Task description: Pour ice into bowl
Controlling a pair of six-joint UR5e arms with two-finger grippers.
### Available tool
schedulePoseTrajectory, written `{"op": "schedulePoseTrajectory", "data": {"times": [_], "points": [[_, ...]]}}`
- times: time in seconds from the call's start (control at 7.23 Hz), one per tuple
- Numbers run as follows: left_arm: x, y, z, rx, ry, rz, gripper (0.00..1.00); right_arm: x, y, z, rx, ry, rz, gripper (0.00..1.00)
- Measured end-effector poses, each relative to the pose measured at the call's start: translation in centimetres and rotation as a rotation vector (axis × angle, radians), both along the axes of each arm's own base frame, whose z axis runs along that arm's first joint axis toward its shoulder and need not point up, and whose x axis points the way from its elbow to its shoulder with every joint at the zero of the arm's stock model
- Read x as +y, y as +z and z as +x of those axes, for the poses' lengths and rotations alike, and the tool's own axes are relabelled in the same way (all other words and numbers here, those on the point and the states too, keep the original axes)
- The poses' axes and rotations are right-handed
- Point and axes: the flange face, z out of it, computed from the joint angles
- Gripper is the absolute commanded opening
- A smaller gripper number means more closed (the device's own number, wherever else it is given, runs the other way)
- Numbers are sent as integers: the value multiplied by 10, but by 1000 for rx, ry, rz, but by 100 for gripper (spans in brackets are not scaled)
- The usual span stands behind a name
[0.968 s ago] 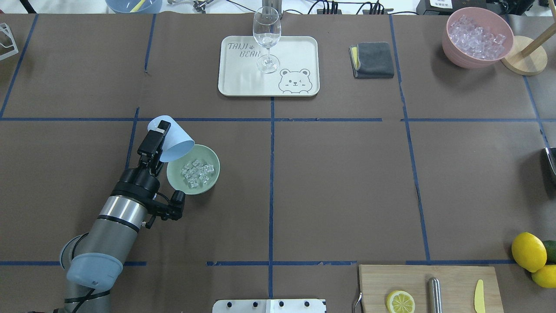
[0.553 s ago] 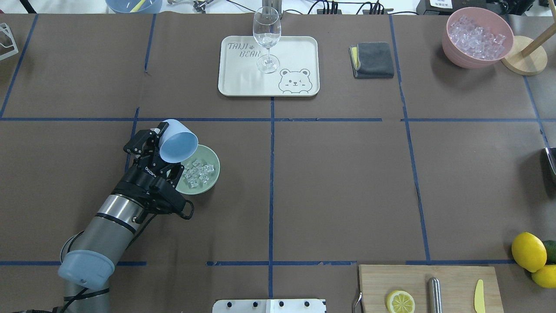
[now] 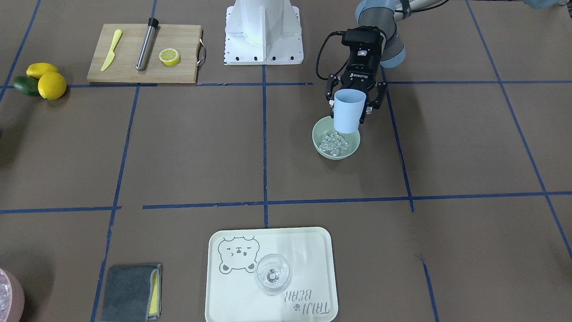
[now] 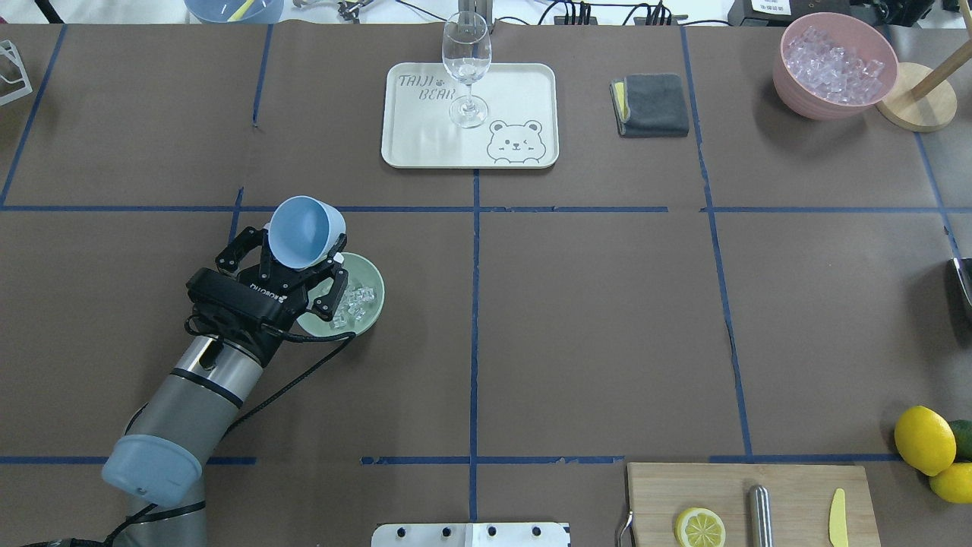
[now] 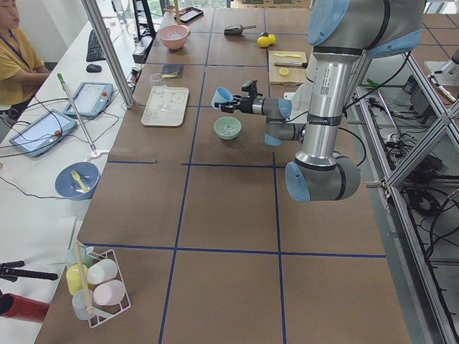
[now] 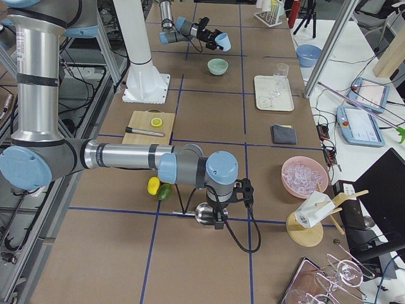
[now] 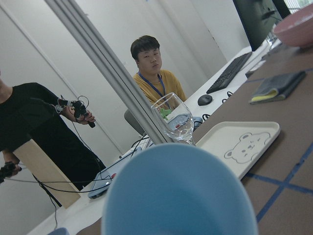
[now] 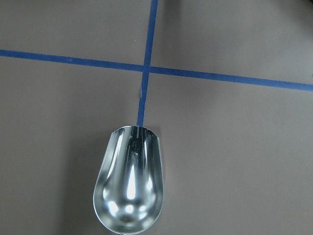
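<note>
The pale mint-green bowl [image 4: 367, 313] [image 3: 336, 142] stands left of the table's middle, with a handful of clear ice cubes [image 4: 357, 298] [image 3: 334, 143] in it. My left gripper [image 4: 304, 247] [image 3: 351, 109] is shut on a light blue cup [image 4: 304, 232] [image 3: 349, 111]. It holds the cup near upright, mouth up, above the bowl's back rim. The cup's rim [image 7: 181, 196] fills the lower middle of the left wrist view. My right gripper [image 6: 220, 206] shows only in the exterior right view, above a metal scoop [image 8: 128, 188]. It is open.
A cream tray [image 4: 425, 144] with a wine glass [image 4: 466, 68] stands at the back centre, a grey cloth [image 4: 651, 105] to its right, a pink bowl of ice [image 4: 835, 64] at the back right. A cutting board [image 4: 752, 505] and lemons [image 4: 923, 439] lie at the front right.
My left wrist has rotated and brought the blue cup from tilted mouth-down over the bowl to mouth-up. The ice stays in the bowl.
</note>
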Motion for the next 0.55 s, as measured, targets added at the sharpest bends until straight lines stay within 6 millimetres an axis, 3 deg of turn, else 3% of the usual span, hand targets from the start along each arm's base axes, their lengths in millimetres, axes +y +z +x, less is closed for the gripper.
{"op": "schedulePoseTrajectory", "data": {"times": [0.28, 0.55], "points": [[-7, 15, -5, 42, 40, -42, 0, 0, -3, 0, -1, 1, 5, 100], [-35, 77, -49, -70, 98, -80, 0, 0, -5, 0, 0, 2, 9, 100]]}}
